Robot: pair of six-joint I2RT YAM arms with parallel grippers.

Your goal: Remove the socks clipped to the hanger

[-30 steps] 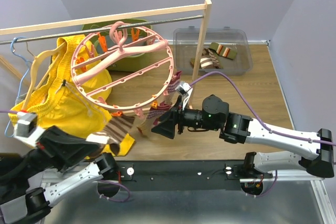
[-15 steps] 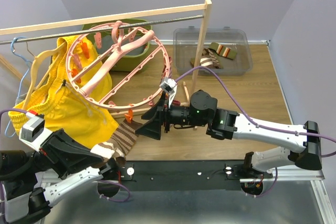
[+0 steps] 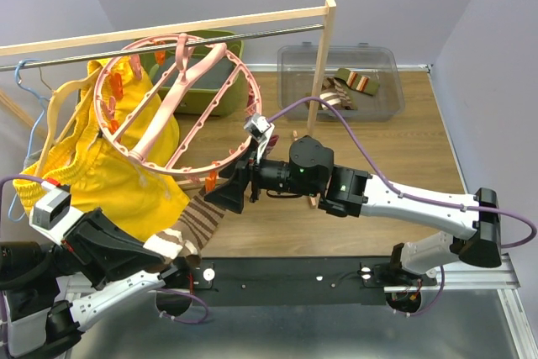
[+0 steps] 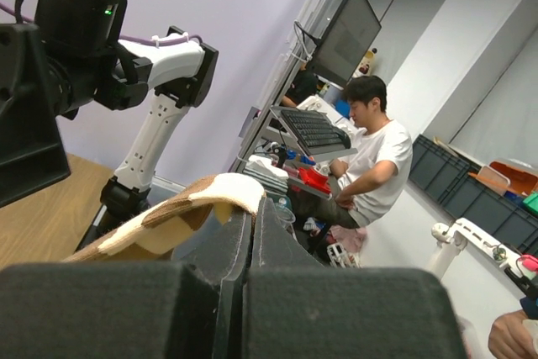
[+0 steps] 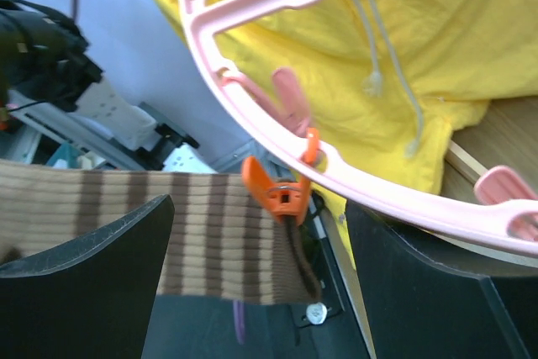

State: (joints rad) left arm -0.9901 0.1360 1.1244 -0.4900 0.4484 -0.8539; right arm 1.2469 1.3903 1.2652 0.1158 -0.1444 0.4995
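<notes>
The brown-and-beige striped fabric sock [image 3: 206, 218] is stretched taut between a small orange plastic clip [image 5: 282, 192] on the large round pink plastic hanger [image 3: 179, 98] and the left gripper [image 4: 250, 233], whose fingers are clenched on its pale cuff. Over the last second the ring has been tilted and dragged leftward, and the right gripper [image 3: 227, 192] has been brought along, jaws spread either side of the clip. The sock is still clipped; release is judged near
</notes>
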